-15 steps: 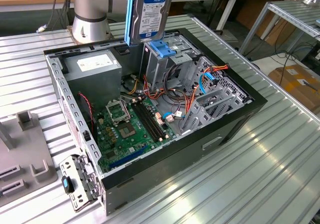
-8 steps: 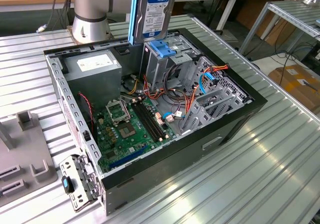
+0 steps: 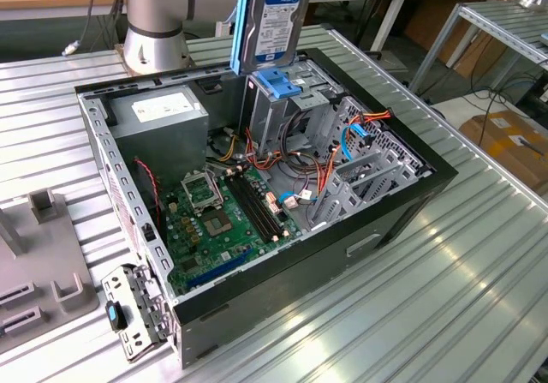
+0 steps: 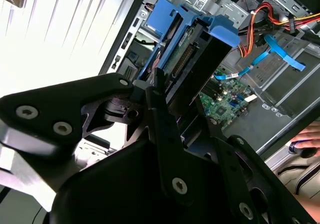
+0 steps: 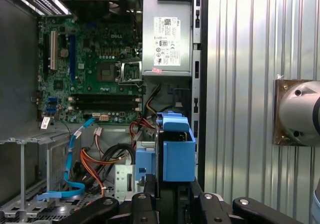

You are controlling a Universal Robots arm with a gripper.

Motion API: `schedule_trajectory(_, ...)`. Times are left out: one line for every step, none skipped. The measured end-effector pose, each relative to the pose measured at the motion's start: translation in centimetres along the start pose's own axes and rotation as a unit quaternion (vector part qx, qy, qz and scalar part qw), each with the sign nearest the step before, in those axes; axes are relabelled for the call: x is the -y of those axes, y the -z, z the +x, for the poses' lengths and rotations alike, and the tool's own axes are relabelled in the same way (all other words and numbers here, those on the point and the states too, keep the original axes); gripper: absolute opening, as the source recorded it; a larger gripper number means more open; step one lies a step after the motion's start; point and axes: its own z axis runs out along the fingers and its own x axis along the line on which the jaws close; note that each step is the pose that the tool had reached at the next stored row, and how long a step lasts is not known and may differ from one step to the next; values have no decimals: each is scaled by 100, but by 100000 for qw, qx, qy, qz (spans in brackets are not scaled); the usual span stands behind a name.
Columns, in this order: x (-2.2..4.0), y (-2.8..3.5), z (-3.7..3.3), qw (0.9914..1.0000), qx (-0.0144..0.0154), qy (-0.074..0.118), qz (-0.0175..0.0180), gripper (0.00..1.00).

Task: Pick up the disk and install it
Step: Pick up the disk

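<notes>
In the exterior view an open computer case (image 3: 402, 196) lies on its side on a ribbed metal tabletop (image 3: 445, 314). The disk (image 3: 276, 19) hangs upright over the case with its white-and-blue label facing the camera and a blue rail along its edge on the exterior view's left. Its lower edge is just above a blue plastic bracket (image 3: 278, 83) that sits on top of the drive cage (image 3: 274, 117). To the exterior view's left of the cage lies the grey power supply (image 3: 158, 113), and nearer the camera the green motherboard (image 3: 214, 220). The arm's base (image 3: 154, 23) stands on the tabletop behind the case.

In the second wrist view the black end effector (image 4: 182, 108) is clamped on the disk (image 4: 192, 48), one finger on each broad face. The disk's connector end points up toward the camera, above the case interior, where orange and blue cables (image 4: 260, 28) run.

In the first wrist view the camera looks along the end effector (image 5: 170, 186) into the case. The disk (image 5: 177, 156) is seen edge-on in its blue carrier, gripped between the fingers, above the drive cage and beside the case wall. Beyond it lie the power supply (image 5: 167, 38) and the motherboard (image 5: 90, 68).
</notes>
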Motion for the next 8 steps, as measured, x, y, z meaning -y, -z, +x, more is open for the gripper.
schedule_trajectory(19,0,0,100000,0,-4,-2,35)
schedule_trajectory(45,0,0,100000,2,0,-1,35)
schedule_trajectory(54,0,0,100000,-3,0,-2,35)
schedule_trajectory(58,0,0,100000,-3,1,-3,35)
schedule_trajectory(59,0,0,100000,-1,-2,-3,35)
schedule_trajectory(59,0,1,100000,-2,-8,-3,35)
schedule_trajectory(59,0,1,100000,-2,-6,-3,35)
schedule_trajectory(59,0,1,100000,-2,-1,-3,35)
